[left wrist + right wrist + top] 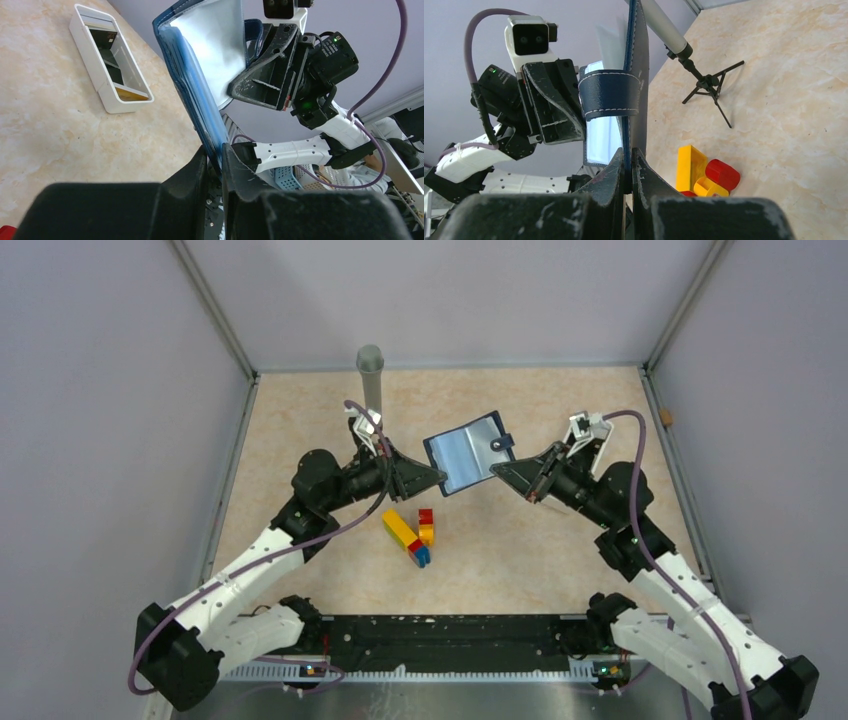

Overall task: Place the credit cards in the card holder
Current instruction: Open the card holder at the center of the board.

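Left tool point(215, 152) and right tool point(628, 152) pinch the soft navy fold-over card holder point(465, 455) open above the counter point(560, 540). Next, one probably must fetch the yellow-gold card point(131, 93).

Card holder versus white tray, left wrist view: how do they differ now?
The card holder is navy and soft-looking; the white tray looks rigid. The card holder is up in the air, opened, pinched by the left hand and right hand; the white tray lies on the table, untouched. The white tray has something yellowish inside; no card shows in the card holder.
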